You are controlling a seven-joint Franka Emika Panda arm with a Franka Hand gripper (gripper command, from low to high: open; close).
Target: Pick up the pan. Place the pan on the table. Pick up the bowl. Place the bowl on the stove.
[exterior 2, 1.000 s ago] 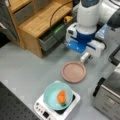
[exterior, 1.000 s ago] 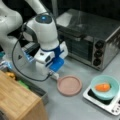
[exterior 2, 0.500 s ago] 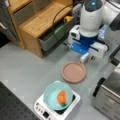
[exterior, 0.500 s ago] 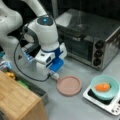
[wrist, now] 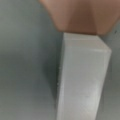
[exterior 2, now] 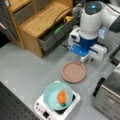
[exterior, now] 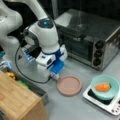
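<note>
Pan [exterior: 69, 85] lies on grey table [exterior: 75, 107] beside stove [exterior: 110, 105].

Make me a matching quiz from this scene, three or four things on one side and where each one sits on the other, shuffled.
Things:
1. pan
2. bowl
3. carrot
4. pincer

Places:
A. inside the bowl
B. on the stove
C. at the pan's handle
D. flat on the table

Pairs: 1-D, 2-B, 3-A, 4-C
</note>
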